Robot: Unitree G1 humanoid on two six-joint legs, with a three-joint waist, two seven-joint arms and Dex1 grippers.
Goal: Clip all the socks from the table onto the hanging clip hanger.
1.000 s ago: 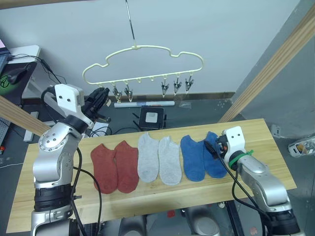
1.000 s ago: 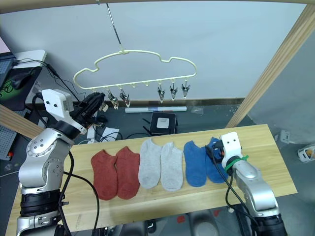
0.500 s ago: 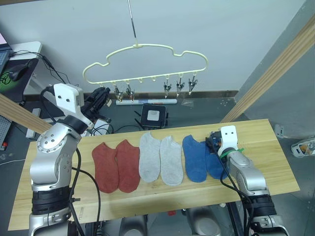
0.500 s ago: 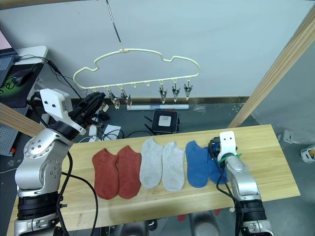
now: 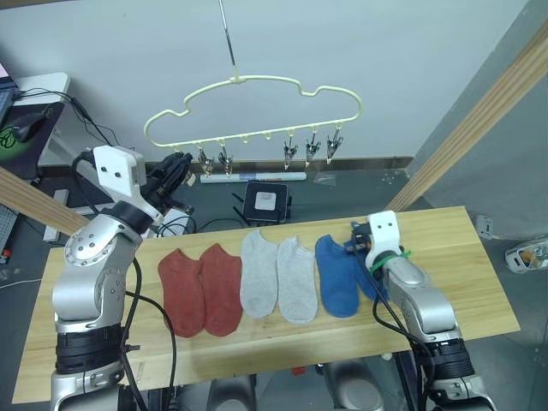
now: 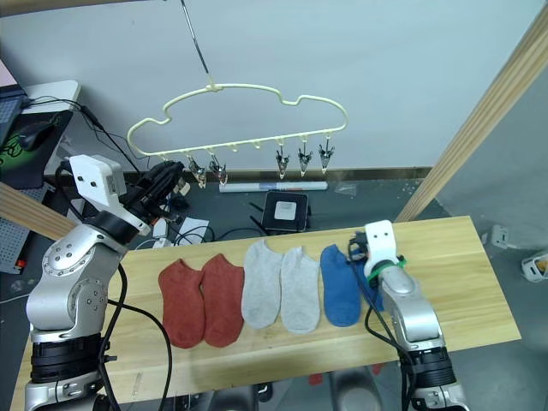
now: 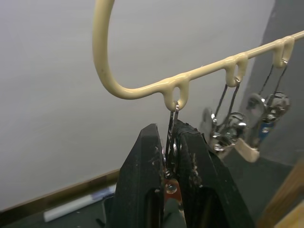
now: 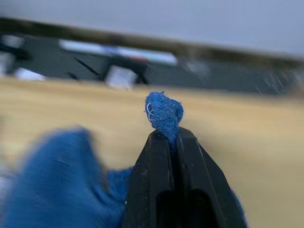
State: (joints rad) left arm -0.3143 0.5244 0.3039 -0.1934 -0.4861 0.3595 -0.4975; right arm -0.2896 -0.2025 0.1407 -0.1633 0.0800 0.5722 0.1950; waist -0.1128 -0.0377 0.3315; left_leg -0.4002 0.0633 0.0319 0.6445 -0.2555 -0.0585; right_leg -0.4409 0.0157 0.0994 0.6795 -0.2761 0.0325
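Head view: six socks in a row mid-table [image 5: 479,282]; rust-red pair [image 5: 201,289] toward the left end, grey pair [image 5: 276,276], then blue pair [image 5: 336,274]. Clip hanger [image 5: 253,116] hangs above the far edge.

Left wrist: left gripper [image 7: 169,142] clamped on a hanger clip [image 7: 171,178].

Right wrist: right gripper [image 8: 172,138] pinching second blue sock [image 8: 164,111].

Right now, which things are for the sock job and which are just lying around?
For the job:
- socks on the table
- clip hanger
- left gripper pinching a clip
- right gripper pinching a blue sock

Just lying about:
- black box and cables on the floor
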